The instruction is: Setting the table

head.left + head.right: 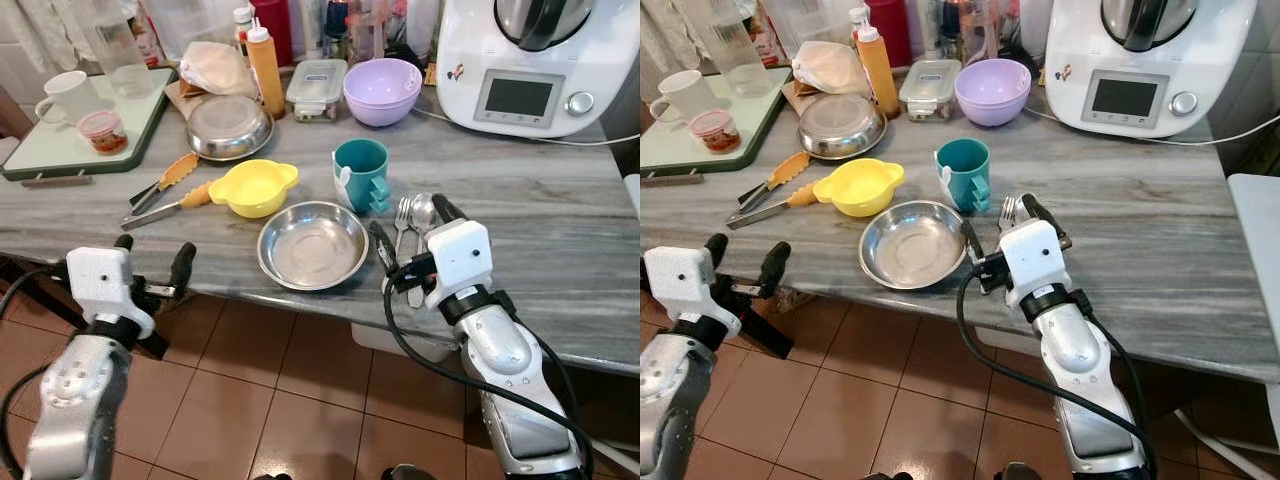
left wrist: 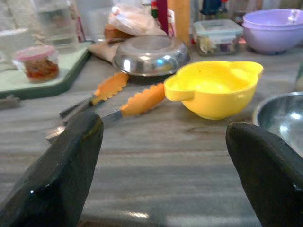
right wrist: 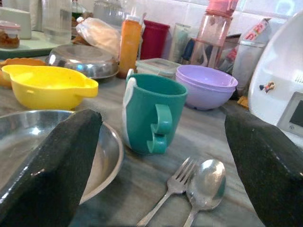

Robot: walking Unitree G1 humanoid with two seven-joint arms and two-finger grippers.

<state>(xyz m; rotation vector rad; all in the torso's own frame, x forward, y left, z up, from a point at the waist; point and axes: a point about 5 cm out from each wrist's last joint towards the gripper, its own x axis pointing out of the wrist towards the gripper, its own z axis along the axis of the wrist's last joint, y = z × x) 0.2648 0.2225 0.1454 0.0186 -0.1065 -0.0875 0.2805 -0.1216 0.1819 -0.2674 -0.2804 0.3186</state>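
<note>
Left eye view: a steel plate (image 1: 313, 244) sits near the front edge of the grey marbled surface (image 1: 540, 215), and everything else is placed from it. A yellow bowl (image 1: 253, 187) lies just behind it toward the robot's left, with orange-handled tongs (image 1: 166, 193) farther left. A teal mug (image 1: 361, 175) stands just behind the plate on the right. A fork (image 1: 402, 222) and spoon (image 1: 421, 218) lie side by side right of the plate. The right end effector (image 1: 413, 228) hovers over this cutlery, its fingers apart, one beside the plate's rim. The left end effector (image 1: 152, 258) hangs off the front edge, well left of the plate, fingers apart.

Right eye view: far behind the plate stand a lilac bowl (image 1: 992, 91), an upturned steel dish (image 1: 841, 125) and a white kitchen machine (image 1: 1140, 62).

Left wrist view: the spread fingers (image 2: 59, 175) frame the tongs and yellow bowl; the plate's rim shows beside one finger.

Right wrist view: the fork and spoon lie between the spread fingers (image 3: 47, 165), the mug beyond them, the plate behind one finger.
</note>
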